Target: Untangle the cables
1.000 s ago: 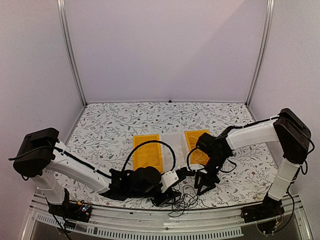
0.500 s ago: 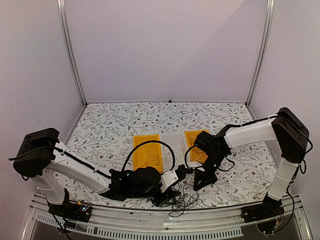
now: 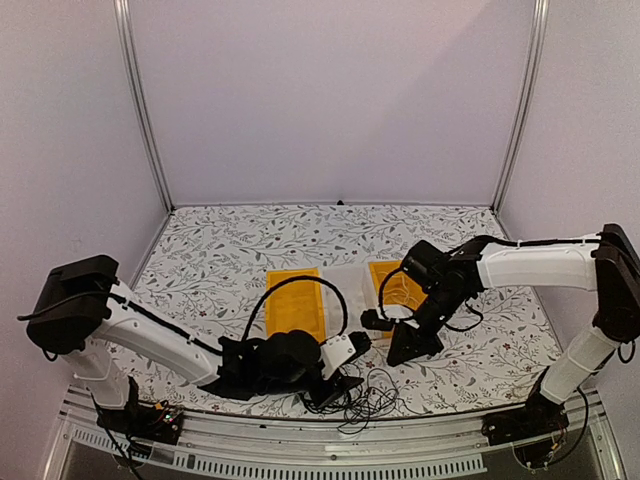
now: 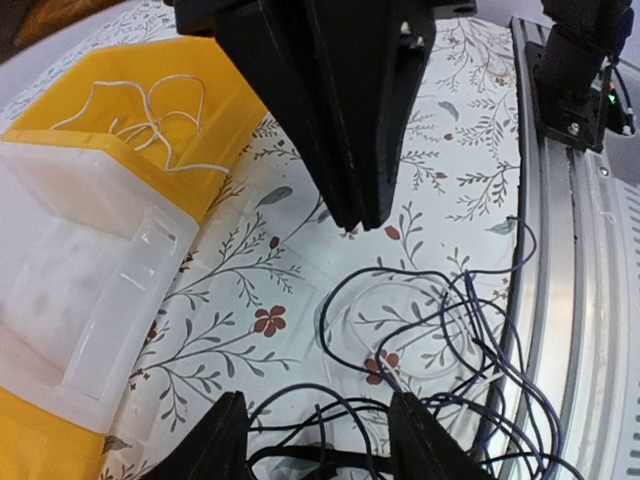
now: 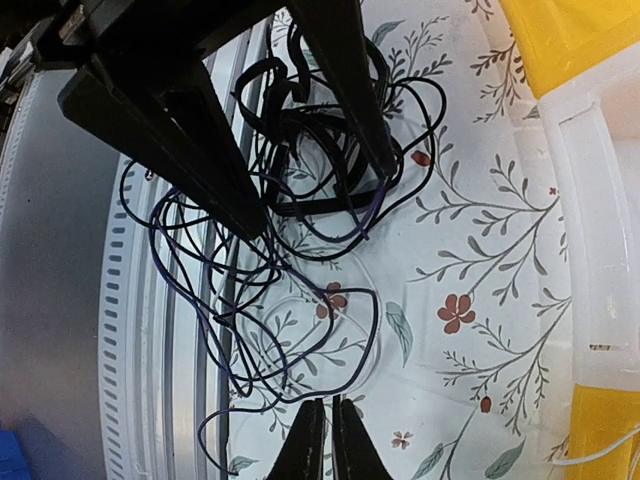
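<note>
Currently left pincer (image 4: 318, 425) wide, right pincer (image 5: 327, 425) shut

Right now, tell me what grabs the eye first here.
A snarl of thin black cables sprawls at the near edge of the table, spilling onto the metal rail. The open left claw hangs over it, the shut right claw beside. Farther in, a pale cable lies in a yellow tray.
</note>
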You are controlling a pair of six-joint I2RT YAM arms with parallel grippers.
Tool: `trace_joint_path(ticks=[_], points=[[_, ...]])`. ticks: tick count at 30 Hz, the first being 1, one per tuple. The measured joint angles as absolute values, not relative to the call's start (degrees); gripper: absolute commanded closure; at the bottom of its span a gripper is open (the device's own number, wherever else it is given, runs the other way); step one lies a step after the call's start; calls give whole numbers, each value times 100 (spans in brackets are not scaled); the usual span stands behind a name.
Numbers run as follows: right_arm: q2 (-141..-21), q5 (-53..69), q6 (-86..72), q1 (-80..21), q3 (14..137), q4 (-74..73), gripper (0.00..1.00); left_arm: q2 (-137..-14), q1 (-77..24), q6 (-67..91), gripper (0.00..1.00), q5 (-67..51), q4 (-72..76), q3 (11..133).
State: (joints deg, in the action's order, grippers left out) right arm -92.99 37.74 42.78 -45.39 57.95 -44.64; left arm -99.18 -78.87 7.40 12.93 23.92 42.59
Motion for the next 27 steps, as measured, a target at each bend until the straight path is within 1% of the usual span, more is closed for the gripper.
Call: trace_joint_path(ticks=[7,13,16,19,23,24,27], points=[[-8458,3588,4185,-4440,5522,-4397,76,-10484,-7671,639,54,928,2462,4849],[-7931,3505,4115,-4174,5398,-4320,75,-10916,-7511,421,62,550,2180,5358],[-7839,3507,4091,-4036,5334,-4298,74,-10995,-7467,316,67,388,2115,5443],[-7793,3529,4080,-3898,5273,-4283,73,-11015,-7426,257,75,200,2005,5487],[-7789,3546,4071,-3802,5262,-4259,73,-11181,-7384,152,81,27,1850,5690],[-7791,3551,4069,-3791,5262,-4248,73,-11209,-7382,145,83,12,1835,5710],[-7791,3570,4069,-3785,5260,-4230,73,-11253,-7380,75,96,-34,1800,5717]])
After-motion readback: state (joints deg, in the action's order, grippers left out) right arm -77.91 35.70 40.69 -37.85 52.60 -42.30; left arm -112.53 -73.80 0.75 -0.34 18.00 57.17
